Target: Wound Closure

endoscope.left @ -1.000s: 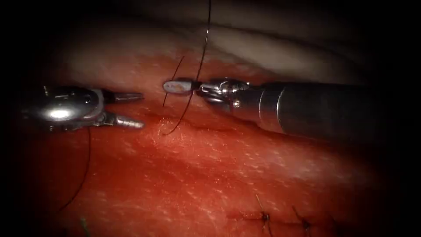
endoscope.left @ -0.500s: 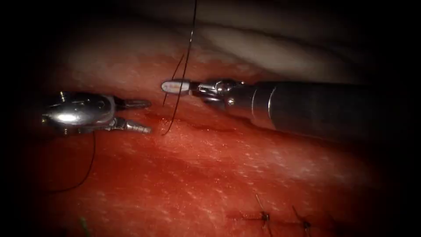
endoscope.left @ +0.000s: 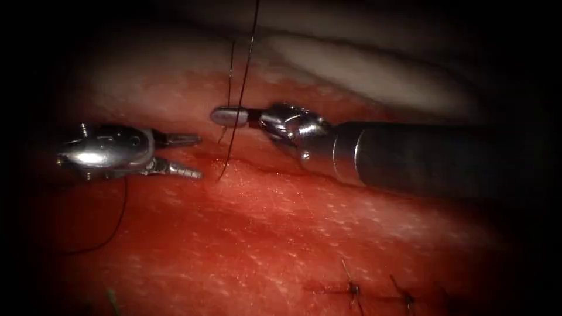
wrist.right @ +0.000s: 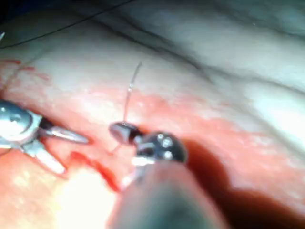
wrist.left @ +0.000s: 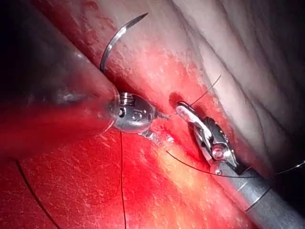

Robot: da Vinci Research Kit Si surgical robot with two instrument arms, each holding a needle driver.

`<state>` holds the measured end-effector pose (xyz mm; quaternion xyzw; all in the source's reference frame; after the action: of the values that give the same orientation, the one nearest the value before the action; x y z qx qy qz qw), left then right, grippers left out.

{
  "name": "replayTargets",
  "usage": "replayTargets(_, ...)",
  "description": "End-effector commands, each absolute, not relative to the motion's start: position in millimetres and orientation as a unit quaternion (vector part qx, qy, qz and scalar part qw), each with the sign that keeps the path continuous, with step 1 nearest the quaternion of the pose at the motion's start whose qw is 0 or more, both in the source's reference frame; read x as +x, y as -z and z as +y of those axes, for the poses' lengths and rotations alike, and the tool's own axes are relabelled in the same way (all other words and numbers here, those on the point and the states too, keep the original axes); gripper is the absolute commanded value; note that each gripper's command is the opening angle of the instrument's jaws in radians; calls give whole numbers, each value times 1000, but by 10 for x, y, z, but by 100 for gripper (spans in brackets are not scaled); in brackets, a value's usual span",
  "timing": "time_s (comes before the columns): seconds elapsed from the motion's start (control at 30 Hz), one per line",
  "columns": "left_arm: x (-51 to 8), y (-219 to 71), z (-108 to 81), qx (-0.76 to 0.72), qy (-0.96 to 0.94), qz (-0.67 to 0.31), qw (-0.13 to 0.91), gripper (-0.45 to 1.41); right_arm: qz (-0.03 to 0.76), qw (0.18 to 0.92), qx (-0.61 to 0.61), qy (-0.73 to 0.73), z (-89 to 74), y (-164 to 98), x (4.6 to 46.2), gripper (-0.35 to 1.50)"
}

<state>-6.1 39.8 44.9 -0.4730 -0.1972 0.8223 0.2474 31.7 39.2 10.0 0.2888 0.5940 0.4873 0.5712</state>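
Observation:
In the endoscope view my right tool (endoscope.left: 229, 116) reaches in from the right, shut on a short thread end (endoscope.left: 230, 70) that rises from the cut (endoscope.left: 257, 167) in the tissue (endoscope.left: 281, 234). A longer thread (endoscope.left: 243, 82) runs from the cut up out of view. My left tool (endoscope.left: 190, 155) stands open just left of the thread, holding nothing. In the left wrist view the curved needle (wrist.left: 110, 45) rests beside the left tool's shaft, held by neither the left tool (wrist.left: 167, 128) nor the right tool (wrist.left: 185, 110). Its point is free and its other end is hidden.
Two finished stitches (endoscope.left: 351, 288) (endoscope.left: 407, 298) sit at the lower right. Slack thread (endoscope.left: 120, 210) trails down from under the left tool. Red fluid wets the tissue around the cut. Pale skin (endoscope.left: 374, 70) rises behind the tools.
The left tool moved right toward the thread, then stayed still. The right tool shifted slightly left and its wrist turned. The short thread end now stands more upright.

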Motion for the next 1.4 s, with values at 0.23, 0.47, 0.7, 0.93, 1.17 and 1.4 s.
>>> replayTargets(0.23, -65, -456, 392, -473, -821, -201, 248, 66, 631, 622, 230, -402, 399, -63, 326, -35)
replayTargets(0.47, -65, -457, 392, -472, -821, -203, 248, 66, 646, 622, 209, -390, 409, -45, 326, -35)
replayTargets(0.7, -65, -457, 392, -472, -821, -204, 247, 66, 646, 620, 206, -396, 411, -42, 326, -35)
replayTargets(0.93, -60, -448, 394, -466, -823, -213, 247, 61, 637, 598, 232, -427, 417, -39, 326, 93)
replayTargets(1.17, -57, -431, 398, -464, -822, -215, 251, 61, 627, 649, 152, -403, 437, -22, 303, 130)
replayTargets(1.4, -55, -430, 397, -461, -824, -217, 249, 60, 623, 664, 133, -391, 433, -1, 263, 135)
